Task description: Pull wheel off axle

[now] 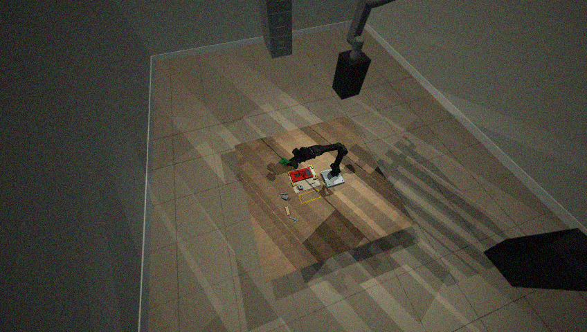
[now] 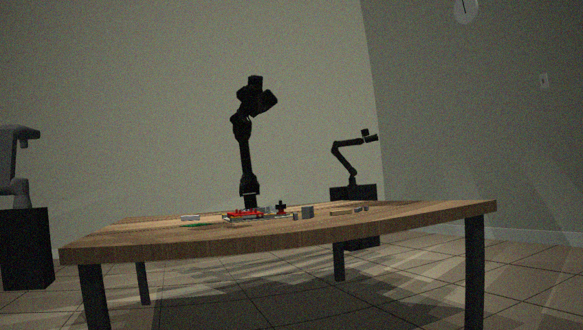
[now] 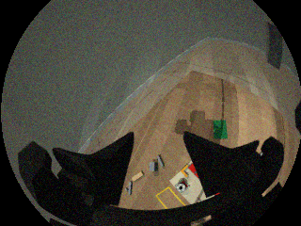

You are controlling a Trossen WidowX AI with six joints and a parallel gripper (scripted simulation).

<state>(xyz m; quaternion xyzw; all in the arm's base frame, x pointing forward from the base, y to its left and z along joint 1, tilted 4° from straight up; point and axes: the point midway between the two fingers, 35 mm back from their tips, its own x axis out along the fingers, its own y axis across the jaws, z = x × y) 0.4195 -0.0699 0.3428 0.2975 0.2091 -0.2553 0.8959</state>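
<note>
The wheel [image 1: 300, 187] [image 3: 182, 186] looks small, dark and pale-centred, on the light plate [image 1: 306, 187] [image 3: 192, 195]. In the exterior view a dark shape [image 2: 280, 206] stands over a red foot there; the axle cannot be told apart from it. The marked area [image 1: 311, 200] [image 3: 163, 191] is a yellow outline on the table beside the plate, with nothing visible inside its visible part. My gripper [image 3: 160, 135] is open, with nothing between its fingers, high above the table and well away from the wheel. Its fingertips are unclear in the top and exterior views.
A red block [image 1: 294, 177] [image 2: 241, 213] [image 3: 192, 169] sits beside the wheel's plate. A green plate [image 1: 284, 161] [image 2: 196, 224] [image 3: 220, 129] lies at the far side. A grey block [image 1: 284, 198] [image 2: 306, 212] [image 3: 153, 166] and a tan block [image 1: 286, 210] [image 2: 340, 212] [image 3: 137, 176] lie near the outline.
</note>
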